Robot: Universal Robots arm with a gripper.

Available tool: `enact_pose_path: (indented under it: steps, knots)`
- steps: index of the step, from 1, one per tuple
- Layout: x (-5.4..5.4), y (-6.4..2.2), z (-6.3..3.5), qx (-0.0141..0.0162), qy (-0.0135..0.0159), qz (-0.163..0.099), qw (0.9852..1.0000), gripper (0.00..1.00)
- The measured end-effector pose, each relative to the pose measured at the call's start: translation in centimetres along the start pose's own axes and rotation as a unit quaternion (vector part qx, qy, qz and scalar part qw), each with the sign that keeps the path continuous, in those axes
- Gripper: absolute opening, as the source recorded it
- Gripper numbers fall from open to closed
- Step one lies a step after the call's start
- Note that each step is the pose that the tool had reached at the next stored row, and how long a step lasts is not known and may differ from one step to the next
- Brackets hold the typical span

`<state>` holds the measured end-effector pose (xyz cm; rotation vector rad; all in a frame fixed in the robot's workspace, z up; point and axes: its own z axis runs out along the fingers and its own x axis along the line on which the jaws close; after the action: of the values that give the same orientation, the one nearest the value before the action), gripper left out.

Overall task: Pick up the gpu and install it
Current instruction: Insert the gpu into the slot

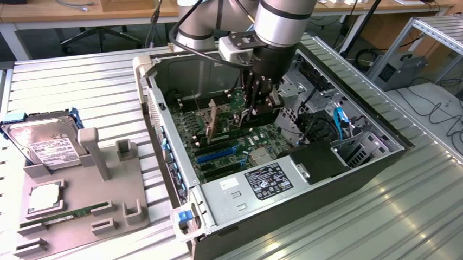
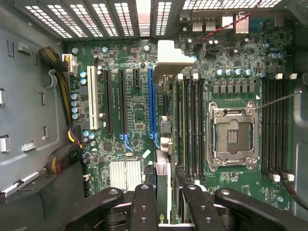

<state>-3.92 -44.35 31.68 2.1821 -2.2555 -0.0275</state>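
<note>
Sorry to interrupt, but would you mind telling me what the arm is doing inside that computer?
The arm has reached down into the open computer case, with its gripper just above the motherboard. The jaws are closed on the gpu, which stands on edge over the motherboard. On the tray outside the case, a hard drive and other parts sit untouched.

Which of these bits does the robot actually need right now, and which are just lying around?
In the job: gpu, held edge-on in the gripper; open computer case; motherboard with its blue slot.
Lying about: hard drive, RAM stick, processor chip, grey parts holder.
</note>
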Motion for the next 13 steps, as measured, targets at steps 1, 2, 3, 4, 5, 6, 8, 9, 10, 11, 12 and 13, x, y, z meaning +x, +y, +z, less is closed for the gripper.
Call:
enact_pose_path:
  steps: [1,2,3,4,5,6,8,9,10,11,12,13]
  knots:
    - [0.0,0.02,0.01,0.0,0.0,0.0,1.0,0.26]
    - [0.01,0.03,0.04,0.0,0.0,0.0,1.0,0.26]
    - [0.01,0.05,0.05,0.0,0.0,0.0,1.0,0.26]
    - [0.01,0.06,0.06,0.0,0.0,0.0,1.0,0.26]
    - [0.02,0.08,0.08,0.0,0.0,0.0,1.0,0.26]
    - [0.02,0.11,0.1,0.0,0.0,0.0,1.0,0.26]
    - [0.03,0.15,0.14,0.0,0.0,0.0,1.0,0.26]
    - [0.03,0.16,0.15,0.0,0.0,0.0,1.0,0.26]
    - [0.04,0.18,0.17,0.0,0.0,0.0,1.0,0.26]
    - [0.04,0.2,0.18,0.0,0.0,0.0,1.0,0.26]
    - [0.04,0.21,0.2,0.0,0.0,0.0,1.0,0.26]
    - [0.04,0.23,0.21,0.0,0.0,0.0,1.0,0.26]
